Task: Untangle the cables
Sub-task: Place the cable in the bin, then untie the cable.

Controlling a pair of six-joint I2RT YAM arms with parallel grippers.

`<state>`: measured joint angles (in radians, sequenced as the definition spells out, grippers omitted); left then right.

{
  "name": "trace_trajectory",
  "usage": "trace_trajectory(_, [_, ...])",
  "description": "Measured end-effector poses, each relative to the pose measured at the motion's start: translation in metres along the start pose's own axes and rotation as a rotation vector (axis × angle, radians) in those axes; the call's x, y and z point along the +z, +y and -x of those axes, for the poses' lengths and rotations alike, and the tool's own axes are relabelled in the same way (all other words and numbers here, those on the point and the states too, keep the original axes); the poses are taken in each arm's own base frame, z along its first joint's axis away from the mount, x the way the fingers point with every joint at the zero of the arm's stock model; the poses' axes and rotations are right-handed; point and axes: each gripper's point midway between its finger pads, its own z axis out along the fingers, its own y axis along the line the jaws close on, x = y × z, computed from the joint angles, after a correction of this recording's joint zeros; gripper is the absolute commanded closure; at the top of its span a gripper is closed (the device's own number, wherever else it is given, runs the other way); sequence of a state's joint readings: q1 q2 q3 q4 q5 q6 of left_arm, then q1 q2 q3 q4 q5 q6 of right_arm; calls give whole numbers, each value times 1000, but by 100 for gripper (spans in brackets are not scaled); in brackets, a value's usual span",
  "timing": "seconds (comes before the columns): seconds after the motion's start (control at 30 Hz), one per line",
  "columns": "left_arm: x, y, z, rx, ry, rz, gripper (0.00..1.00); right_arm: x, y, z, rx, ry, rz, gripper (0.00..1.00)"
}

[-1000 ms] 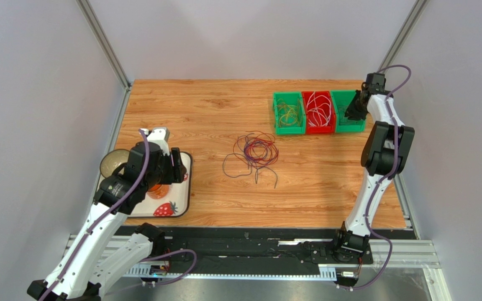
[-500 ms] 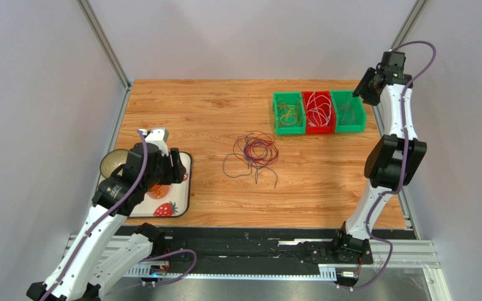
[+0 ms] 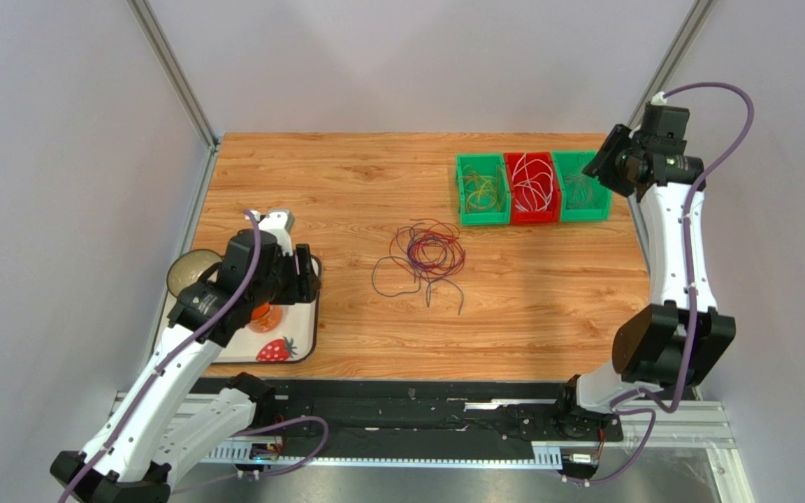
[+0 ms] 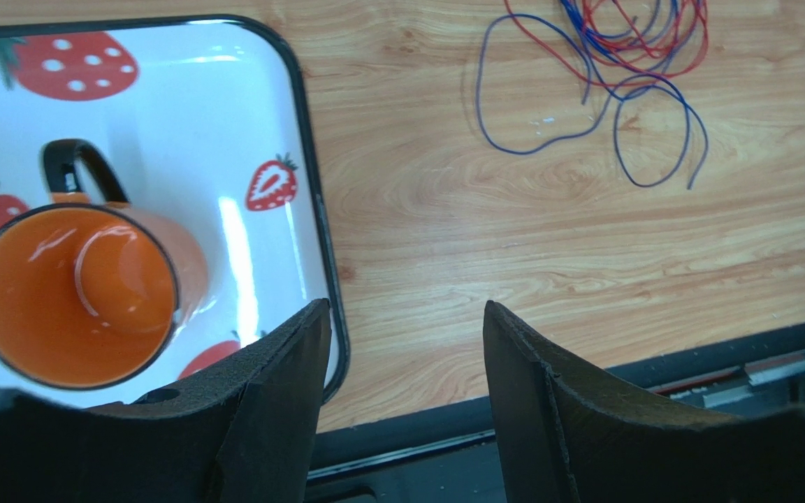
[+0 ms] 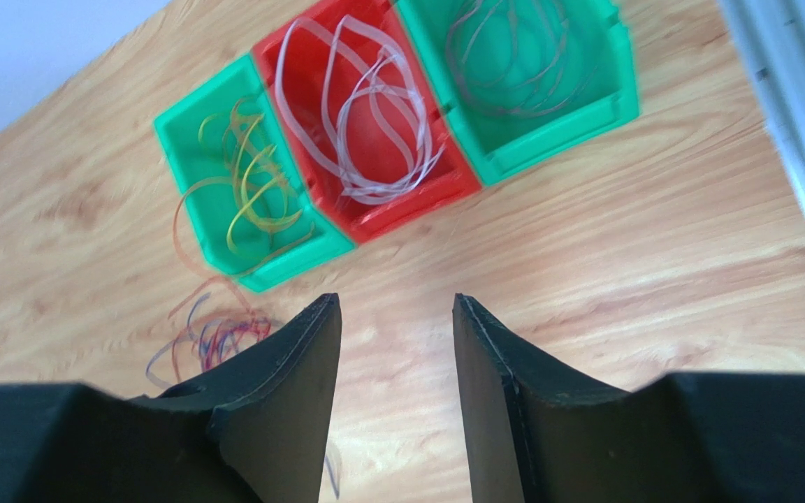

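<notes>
As the right end effector (image 5: 391,310) lifts off the right green bin (image 5: 559,145), its jaws now spread and empty: drop done.
That bin holds a grey wire (image 5: 512,52); I see remaining cables (image 3: 428,252) tangled on the tabletop (image 3: 312,178); left end effector (image 4: 405,314) spread, empty, by the tray (image 4: 310,210).

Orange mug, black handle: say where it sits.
Left wrist view: the orange mug stands on the white strawberry-print tray, wooden table's near-left side, by the left gripper.
</notes>
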<state>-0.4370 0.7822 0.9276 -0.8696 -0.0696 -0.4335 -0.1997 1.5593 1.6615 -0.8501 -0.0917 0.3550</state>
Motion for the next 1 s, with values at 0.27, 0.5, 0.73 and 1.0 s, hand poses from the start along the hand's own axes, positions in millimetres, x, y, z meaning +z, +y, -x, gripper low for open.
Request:
trace_trajectory(0.27, [37, -32, -7, -49, 104, -111, 40, -34, 34, -69, -45, 61, 139, 50])
trace_trajectory(0.5, [73, -65, -9, -7, 192, -148, 41, -55, 60, -138, -87, 130, 278, 50])
trace_trajectory(0.73, [113, -102, 26, 13, 179, -187, 41, -58, 85, -198, -135, 234, 373, 52])
trace_trajectory(1.0, [159, -135, 44, 48, 189, -251, 40, -56, 86, -229, -152, 283, 394, 52])
